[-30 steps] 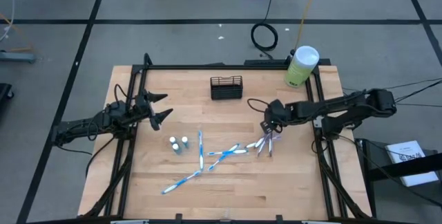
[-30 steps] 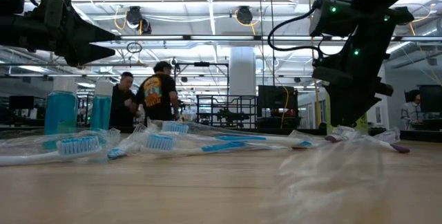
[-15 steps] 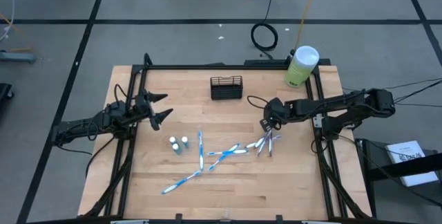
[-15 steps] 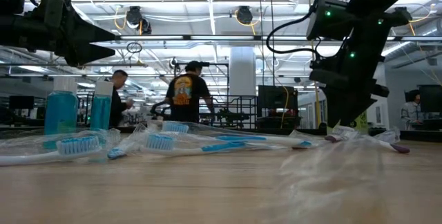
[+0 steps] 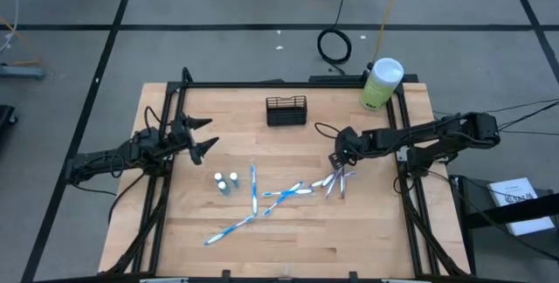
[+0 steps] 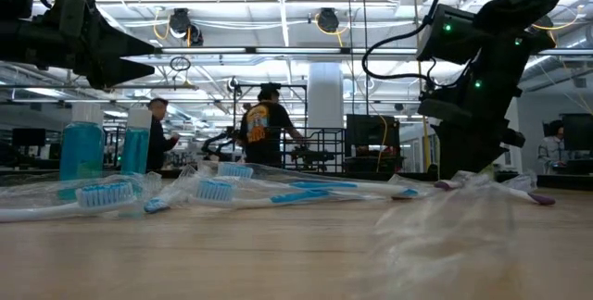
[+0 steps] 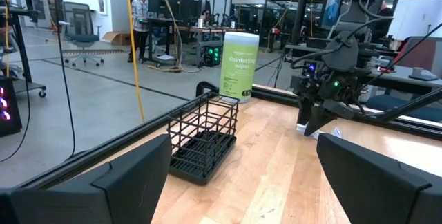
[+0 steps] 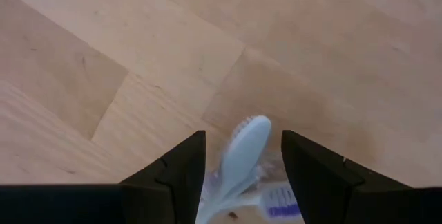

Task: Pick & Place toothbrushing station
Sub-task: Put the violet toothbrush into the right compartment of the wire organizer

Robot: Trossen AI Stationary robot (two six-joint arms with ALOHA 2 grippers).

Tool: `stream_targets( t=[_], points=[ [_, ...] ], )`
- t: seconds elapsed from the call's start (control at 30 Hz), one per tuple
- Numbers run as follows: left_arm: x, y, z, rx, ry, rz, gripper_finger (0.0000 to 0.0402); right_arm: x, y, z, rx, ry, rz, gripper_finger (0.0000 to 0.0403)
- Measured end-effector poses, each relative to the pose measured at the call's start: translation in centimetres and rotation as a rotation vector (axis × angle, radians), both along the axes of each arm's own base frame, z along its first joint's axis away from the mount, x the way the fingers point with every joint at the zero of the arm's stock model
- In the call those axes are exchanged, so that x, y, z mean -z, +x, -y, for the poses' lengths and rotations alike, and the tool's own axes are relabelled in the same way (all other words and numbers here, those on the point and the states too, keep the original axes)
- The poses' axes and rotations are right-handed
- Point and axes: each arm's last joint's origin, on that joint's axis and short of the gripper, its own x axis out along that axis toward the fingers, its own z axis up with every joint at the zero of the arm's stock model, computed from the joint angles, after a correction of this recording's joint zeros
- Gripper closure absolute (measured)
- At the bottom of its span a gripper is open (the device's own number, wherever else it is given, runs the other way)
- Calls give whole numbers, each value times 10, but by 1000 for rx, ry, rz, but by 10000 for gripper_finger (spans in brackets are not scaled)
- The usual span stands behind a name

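The toothbrushing station, a small black wire-mesh basket (image 5: 286,110) (image 7: 205,137), stands on its base at the table's far middle; no gripper touches it. My right gripper (image 5: 336,159) (image 8: 243,135) points steeply down, open, over a cluster of wrapped purple toothbrushes (image 5: 337,180). The pale end of one toothbrush (image 8: 246,153) shows between its fingers, with gaps on both sides. My left gripper (image 5: 203,140) (image 7: 255,182) waits open and level at the table's left.
Blue toothbrushes (image 5: 284,193) (image 5: 229,228) and three small bottles (image 5: 227,182) lie on the wood at mid-table. A pale-green wipes cylinder (image 5: 381,84) stands at the far right corner. A black frame rail (image 5: 288,82) borders the table. People walk in the room behind (image 6: 264,133).
My right gripper has sunk a little toward the purple toothbrushes and tipped slightly; its fingers stay open. In the room behind, a person has walked to the right.
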Motion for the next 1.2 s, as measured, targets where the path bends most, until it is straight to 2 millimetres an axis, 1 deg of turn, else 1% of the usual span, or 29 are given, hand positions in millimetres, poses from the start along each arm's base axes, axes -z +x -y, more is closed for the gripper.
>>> stream_targets(
  t=[0.13, 0.23, 0.6, 0.7, 0.8, 1.0, 1.1, 1.2],
  points=[
    [0, 0, 0, 0, 0, 0, 34, -1, 1, 0, -15, -9, 12, 225],
    [0, 0, 0, 0, 0, 0, 34, -1, 1, 0, -17, -10, 11, 238],
    [0, 0, 0, 0, 0, 0, 34, -1, 1, 0, -46, -21, 4, 331],
    [0, 0, 0, 0, 0, 0, 34, -4, 1, 0, -75, -33, 18, 352],
    [0, 0, 0, 0, 0, 0, 34, -12, 4, 0, -116, -40, 90, 356],
    [0, 0, 0, 0, 0, 0, 34, -38, 11, 0, -200, -130, 316, 339],
    [0, 0, 0, 0, 0, 0, 34, -54, 17, 1, -274, -224, 449, 345],
    [0, 0, 0, 0, 0, 0, 34, -72, 27, 3, -359, -379, 610, 356]
  ],
)
